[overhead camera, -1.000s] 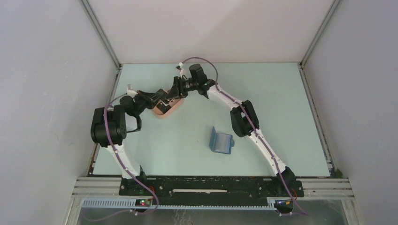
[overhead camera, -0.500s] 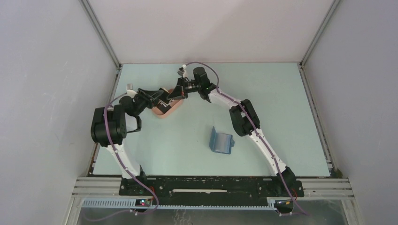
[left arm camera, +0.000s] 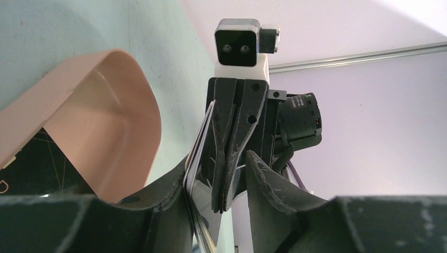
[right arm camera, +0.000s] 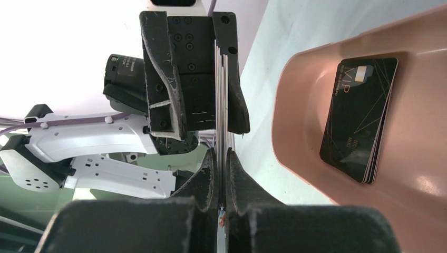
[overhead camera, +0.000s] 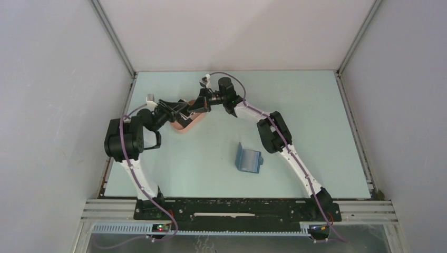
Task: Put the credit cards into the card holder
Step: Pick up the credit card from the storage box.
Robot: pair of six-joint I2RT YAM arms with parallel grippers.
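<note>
The left gripper (left arm camera: 219, 161) stood spread around the pinched credit cards (left arm camera: 203, 216), one finger apparently touching them. A black card stack (right arm camera: 358, 121) lay in the pink tray (left arm camera: 121, 116) close by. The right gripper (right arm camera: 220, 153) was pressed together on the cards' edge. The card holder (overhead camera: 248, 159) stood open, well apart. Risk: withdrawal of the left finger could drag or fan the thin cards loose.

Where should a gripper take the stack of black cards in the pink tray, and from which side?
Probably its two long edges, coming from straight above: the stack of black cards lies flat on the floor of the pink tray, whose raised wall blocks a sideways approach.
</note>
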